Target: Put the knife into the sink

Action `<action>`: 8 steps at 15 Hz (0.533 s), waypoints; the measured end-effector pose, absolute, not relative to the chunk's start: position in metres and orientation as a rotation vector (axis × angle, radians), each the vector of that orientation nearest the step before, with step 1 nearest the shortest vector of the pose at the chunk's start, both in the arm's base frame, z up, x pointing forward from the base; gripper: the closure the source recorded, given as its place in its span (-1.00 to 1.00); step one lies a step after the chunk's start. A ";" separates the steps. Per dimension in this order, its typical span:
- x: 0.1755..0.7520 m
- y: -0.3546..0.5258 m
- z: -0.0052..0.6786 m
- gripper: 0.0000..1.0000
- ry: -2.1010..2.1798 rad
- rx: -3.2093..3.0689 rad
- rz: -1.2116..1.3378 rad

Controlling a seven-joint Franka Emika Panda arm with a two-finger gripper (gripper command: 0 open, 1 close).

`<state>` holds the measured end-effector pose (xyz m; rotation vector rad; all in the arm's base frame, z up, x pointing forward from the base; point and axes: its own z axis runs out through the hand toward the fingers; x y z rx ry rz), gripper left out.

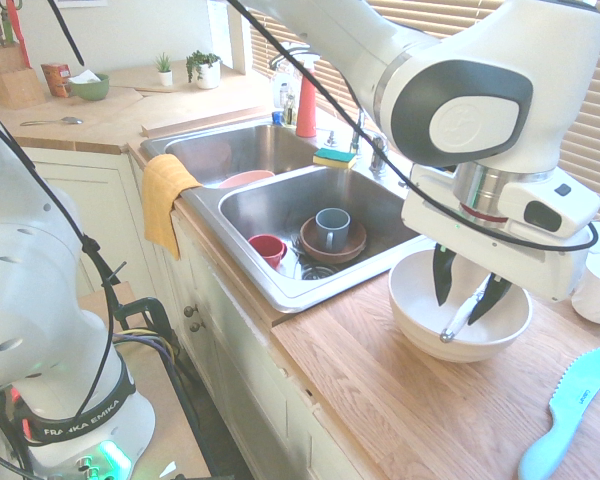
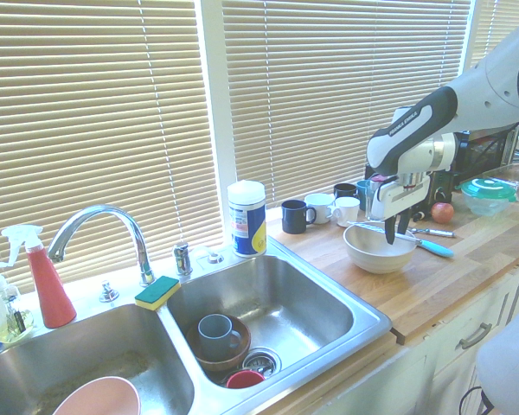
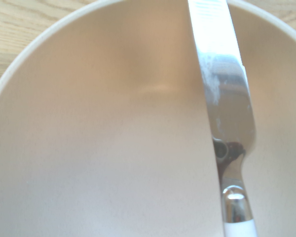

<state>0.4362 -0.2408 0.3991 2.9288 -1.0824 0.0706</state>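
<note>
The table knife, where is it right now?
The knife lies inside the cream bowl on the wooden counter, right of the sink in the first exterior view, between the gripper fingers.

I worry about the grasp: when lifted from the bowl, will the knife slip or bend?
The knife looks like polished metal, so probably stiff, yet slippery between the fingers. It is slim and leans on the bowl, so it may pivot if gripped off-centre.

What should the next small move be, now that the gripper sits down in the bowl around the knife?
Probably close the gripper on the slim silvery table knife. The knife leans inside the cream bowl on the wooden counter, passing between the dark fingers, which look spread with no visible clamp yet. Lifting first would likely leave it behind; the stainless double-basin sink comes afterwards.
</note>
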 end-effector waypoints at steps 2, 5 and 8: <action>0.435 -0.242 0.398 1.00 -1.087 2.928 0.067; 0.434 -0.242 0.397 1.00 -1.088 2.928 0.062; 0.434 -0.242 0.398 1.00 -1.088 2.928 0.064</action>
